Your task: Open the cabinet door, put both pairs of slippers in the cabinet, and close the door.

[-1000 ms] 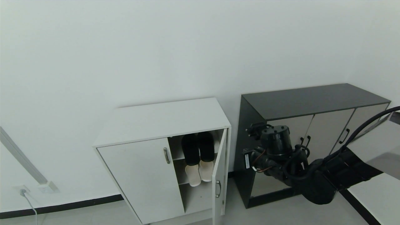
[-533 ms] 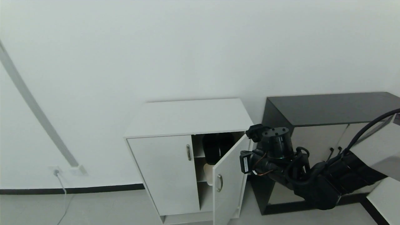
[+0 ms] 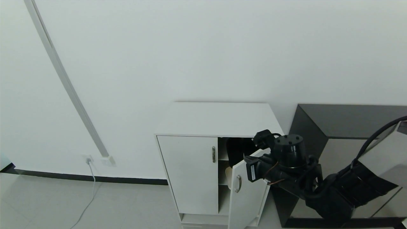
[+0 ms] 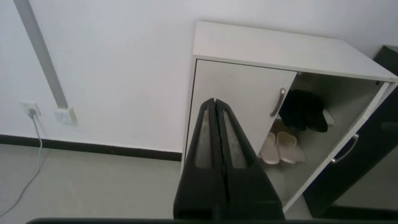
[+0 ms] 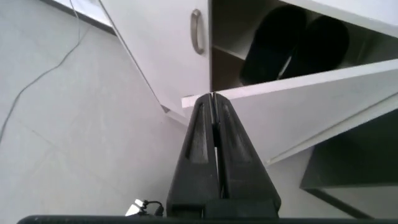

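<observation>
Black slippers (image 4: 305,111) are seen above pale slippers (image 4: 278,147) inside the cabinet (image 4: 273,46), half hidden in the head view by its part-open door (image 3: 248,197). Left pincer (image 4: 216,106) and right pincer (image 5: 213,102) are pressed together, empty; contact with the door cannot be told.

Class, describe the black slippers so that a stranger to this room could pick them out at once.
Find the low white cabinet against the white wall, beside a dark grey cabinet. Behind its half-open right door, the pair of black slippers sits above a cream pair, the only dark footwear.
</observation>
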Available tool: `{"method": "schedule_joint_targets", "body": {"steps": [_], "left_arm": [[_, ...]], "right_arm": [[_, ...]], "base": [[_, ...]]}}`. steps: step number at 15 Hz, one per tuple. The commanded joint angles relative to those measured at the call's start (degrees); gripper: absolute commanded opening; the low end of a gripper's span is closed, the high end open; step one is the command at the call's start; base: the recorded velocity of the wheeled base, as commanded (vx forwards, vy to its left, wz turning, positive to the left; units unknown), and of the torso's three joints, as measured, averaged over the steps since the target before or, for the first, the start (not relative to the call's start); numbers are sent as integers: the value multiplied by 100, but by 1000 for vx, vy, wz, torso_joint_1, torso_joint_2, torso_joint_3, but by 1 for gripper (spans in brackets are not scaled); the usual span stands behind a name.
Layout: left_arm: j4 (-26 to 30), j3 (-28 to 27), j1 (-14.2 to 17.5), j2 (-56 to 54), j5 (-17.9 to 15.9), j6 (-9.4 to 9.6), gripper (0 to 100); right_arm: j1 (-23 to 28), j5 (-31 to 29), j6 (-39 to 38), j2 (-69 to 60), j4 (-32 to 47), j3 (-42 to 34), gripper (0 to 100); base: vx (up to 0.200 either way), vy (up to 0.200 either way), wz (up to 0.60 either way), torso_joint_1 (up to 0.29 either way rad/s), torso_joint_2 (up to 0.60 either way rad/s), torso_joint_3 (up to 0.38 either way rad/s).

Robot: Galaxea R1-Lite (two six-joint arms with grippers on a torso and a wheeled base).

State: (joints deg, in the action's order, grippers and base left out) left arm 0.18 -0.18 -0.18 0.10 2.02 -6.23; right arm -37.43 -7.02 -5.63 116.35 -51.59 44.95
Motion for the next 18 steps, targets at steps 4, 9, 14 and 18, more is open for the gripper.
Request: {"method": "schedule_joint_targets", "body": {"steps": [4, 9, 14, 18], "left_arm": [[-1, 1, 1, -1, -9, 16, 0], [-1, 1, 1, 8, -9, 25, 0], [-1, 1, 1, -1, -9, 16, 0], [-1, 1, 1, -1, -9, 8, 0]], "right_arm": [[-10, 25, 9, -253, -475, -1164, 0], [-37, 25, 9, -139, -1459, -2289, 0], [-142, 25, 89, 494, -2681, -3001, 0], [-133, 17, 141, 1057, -2777, -2543, 0]], "base": [[50, 0, 0, 2, -1, 1], [200, 0, 0, -1, -3, 1], [0, 0, 0, 0, 0, 0], [0, 0, 0, 0, 0, 0]]}}
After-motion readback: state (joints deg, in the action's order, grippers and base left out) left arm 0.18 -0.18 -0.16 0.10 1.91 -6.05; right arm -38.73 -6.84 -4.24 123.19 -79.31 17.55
